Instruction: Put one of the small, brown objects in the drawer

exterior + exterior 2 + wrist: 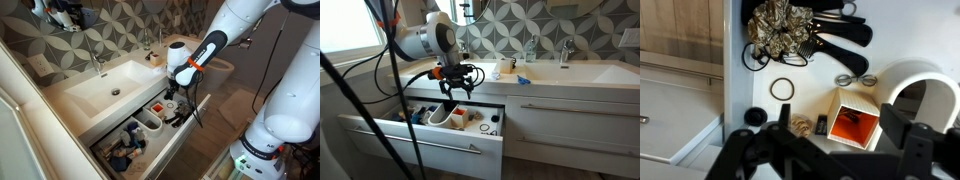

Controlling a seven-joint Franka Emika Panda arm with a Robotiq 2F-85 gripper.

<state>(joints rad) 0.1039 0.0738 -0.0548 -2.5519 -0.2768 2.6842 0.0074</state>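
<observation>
The white drawer stands pulled open under the sink and shows in both exterior views. My gripper hangs over its open end in both exterior views. In the wrist view the gripper is open, with nothing between its fingers. Below it a tiny dark-brown item lies on the drawer's white floor, beside an orange-lined box and a tan hair tie. I cannot make out finer detail on the item. Other small dark things sit on the counter by the tap.
The drawer holds a patterned scrunchie, black combs, a brown ring, a black ring, metal rings and a white cup. The sink basin and countertop lie above. The robot base stands beside the vanity.
</observation>
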